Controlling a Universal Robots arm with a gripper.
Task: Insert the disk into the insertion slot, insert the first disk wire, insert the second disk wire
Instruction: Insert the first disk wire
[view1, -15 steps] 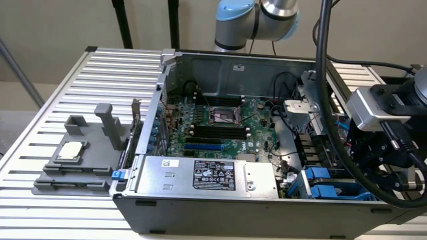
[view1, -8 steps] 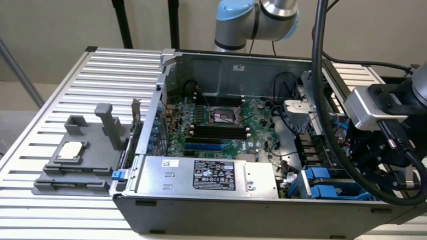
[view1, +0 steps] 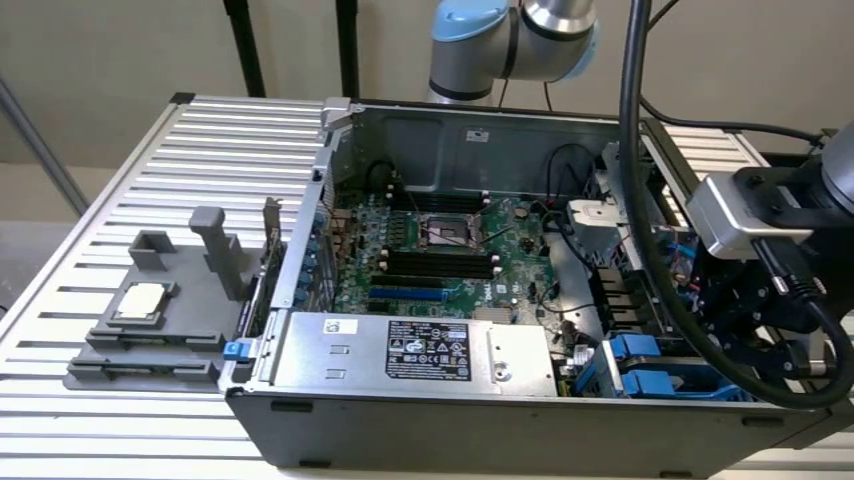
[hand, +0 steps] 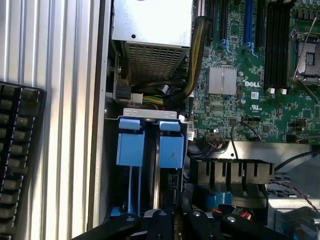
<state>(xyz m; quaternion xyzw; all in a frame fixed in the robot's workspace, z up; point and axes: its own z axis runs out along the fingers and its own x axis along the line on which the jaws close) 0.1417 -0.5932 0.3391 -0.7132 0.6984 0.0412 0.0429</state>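
Black claw (hand: 179, 212), fingers pressed together, hangs close over the grey metal insertion slot (hand: 150, 145) with its 2 blue plastic tabs, in a corner of the open computer case (view1: 534, 425). Whether the disk sits inside cannot be told. A perforated silver box (hand: 150, 40) lies beyond. The ribbed metal counter (view1: 200, 130) spreads wide around the case, and a black keyboard (hand: 17, 150) lies on it.

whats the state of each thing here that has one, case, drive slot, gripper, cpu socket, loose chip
computer case: side open, insides exposed
insertion slot: blue tabs showing; whether it is filled cannot be told
gripper: jaws shut, low beside the slot's blue rails
cpu socket: bare, no cooler on it
silver chip: lying on the grey fixture, outside the case
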